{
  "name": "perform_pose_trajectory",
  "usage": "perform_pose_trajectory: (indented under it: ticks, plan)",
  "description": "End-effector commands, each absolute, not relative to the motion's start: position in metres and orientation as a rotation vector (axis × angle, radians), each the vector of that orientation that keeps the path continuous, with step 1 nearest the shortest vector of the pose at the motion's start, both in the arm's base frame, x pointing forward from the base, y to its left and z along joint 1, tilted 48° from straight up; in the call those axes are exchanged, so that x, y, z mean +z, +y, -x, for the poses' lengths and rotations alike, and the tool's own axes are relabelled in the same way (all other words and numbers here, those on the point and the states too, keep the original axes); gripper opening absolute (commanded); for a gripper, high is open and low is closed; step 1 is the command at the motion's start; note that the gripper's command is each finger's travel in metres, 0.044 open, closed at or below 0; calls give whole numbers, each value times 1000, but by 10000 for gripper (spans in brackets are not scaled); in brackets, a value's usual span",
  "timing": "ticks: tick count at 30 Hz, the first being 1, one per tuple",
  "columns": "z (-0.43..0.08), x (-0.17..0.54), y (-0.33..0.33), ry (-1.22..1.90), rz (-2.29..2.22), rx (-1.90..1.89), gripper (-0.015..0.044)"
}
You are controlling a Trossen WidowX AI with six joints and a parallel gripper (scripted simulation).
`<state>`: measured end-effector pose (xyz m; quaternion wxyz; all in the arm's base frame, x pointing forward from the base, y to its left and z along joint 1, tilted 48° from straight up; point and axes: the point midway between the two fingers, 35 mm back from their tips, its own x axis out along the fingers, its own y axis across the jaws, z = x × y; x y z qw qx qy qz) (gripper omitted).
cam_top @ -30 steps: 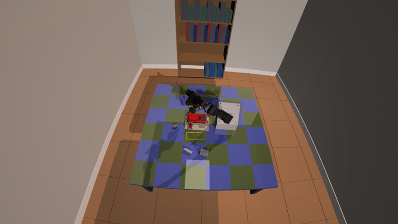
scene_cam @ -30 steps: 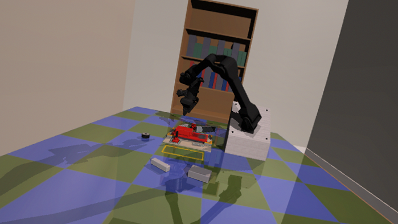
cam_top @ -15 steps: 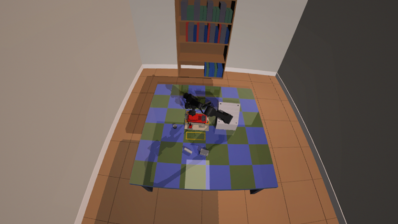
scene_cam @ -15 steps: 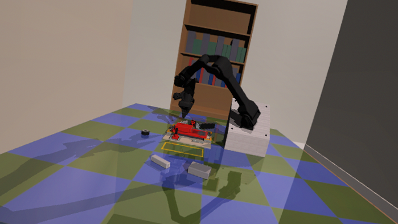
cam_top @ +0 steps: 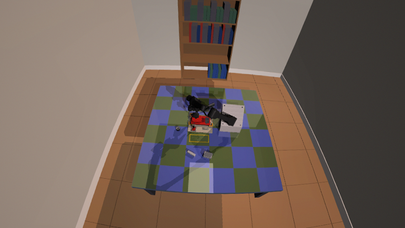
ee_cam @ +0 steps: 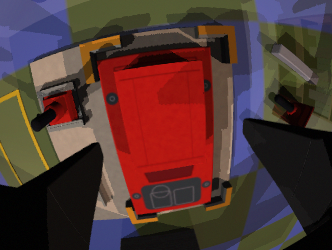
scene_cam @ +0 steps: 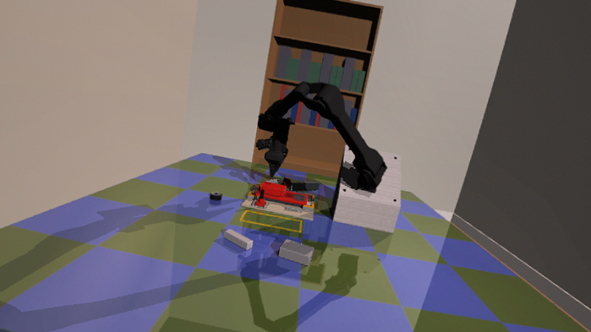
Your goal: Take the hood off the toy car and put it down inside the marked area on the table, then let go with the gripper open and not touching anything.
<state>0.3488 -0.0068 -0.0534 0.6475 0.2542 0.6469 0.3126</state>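
Observation:
The toy car's red hood (cam_top: 196,119) (scene_cam: 273,189) (ee_cam: 161,115) is on the car, which sits between orange-and-black corner pieces on a beige board (scene_cam: 302,214) (ee_cam: 65,145). My gripper (cam_top: 195,116) (scene_cam: 272,175) (ee_cam: 174,137) is open and empty, pointing down above the car. In the wrist view its fingertips show on either side of the red body, with the right one farther out. The marked area, a yellow outline (cam_top: 199,135) (scene_cam: 270,227) (ee_cam: 34,131), lies on the table in front of the board. The arm partly hides the car's back edge in the top view.
A red piece with a black knob (scene_cam: 260,202) (ee_cam: 62,107) stands on the board beside the car; a similar one (ee_cam: 295,112) is behind. A black wheel (cam_top: 177,128) (scene_cam: 215,196) lies left. Two grey blocks (cam_top: 191,153) (cam_top: 207,155) lie in front. The white base block (scene_cam: 365,212) stands right.

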Motion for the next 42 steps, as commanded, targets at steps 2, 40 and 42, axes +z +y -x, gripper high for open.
perform_pose_trajectory:
  ticks: [2,40,42]
  plan:
    - [-347,-56,-2,1476,-587,713,440]
    - [-343,-71,14,1476,-588,714,440]
    - [-343,-72,15,1476,-588,714,440]
